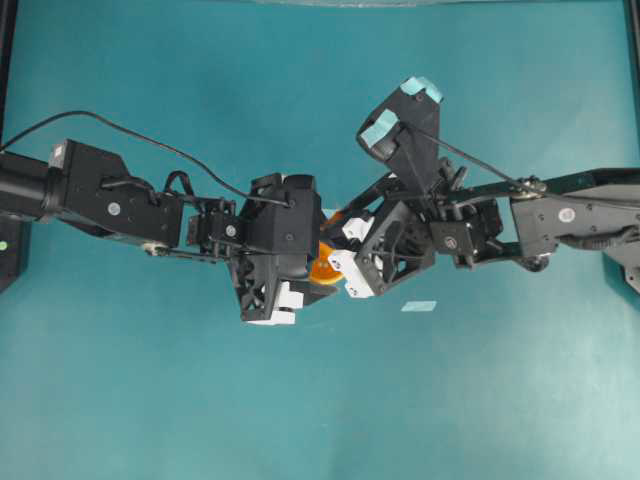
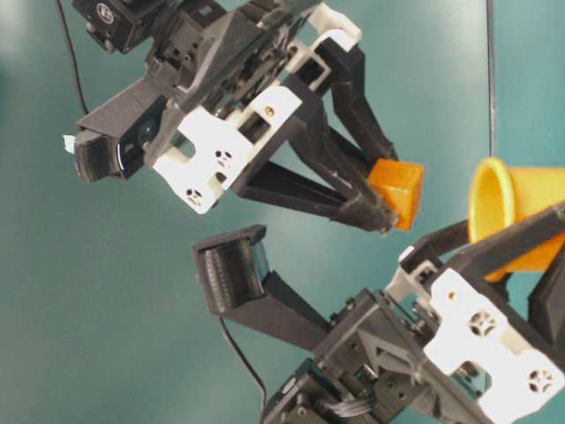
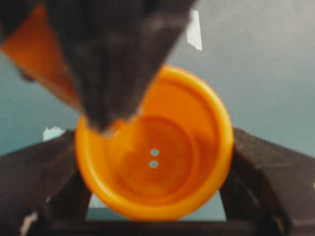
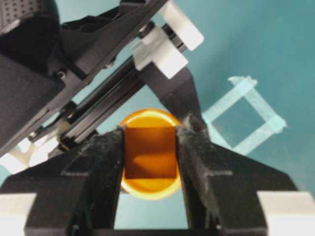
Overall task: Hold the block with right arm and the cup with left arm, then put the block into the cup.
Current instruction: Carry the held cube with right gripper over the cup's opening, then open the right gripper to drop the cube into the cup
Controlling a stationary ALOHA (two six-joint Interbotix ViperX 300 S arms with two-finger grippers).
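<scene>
The block [image 4: 150, 152], a small orange cube with a paler tan face, sits clamped between the dark fingers of the right arm's tool [image 4: 150, 162], held in the air just in front of the mouth of the small round yellow-orange plastic cup [image 3: 155, 147]. The left arm's tool [image 3: 157, 196] grips that cup by its sides, tipped so its opening faces the block; both are well clear of the teal bench [image 1: 150, 380].

To finish well, I would bring the cube squarely over the centre of the rim, as the right wrist view already suggests it is lined up, and push it past the lip before letting go, since a release outside the rim would likely drop it onto the bench. The cup hand should stay firm and steady.

From overhead the block is partly hidden under the arms and only a sliver of cup shows. The left wrist view is blurred up close, so the gap between cube and rim is hard to judge. A pale blue tape square [image 4: 243, 115] lies on the bench behind.
</scene>
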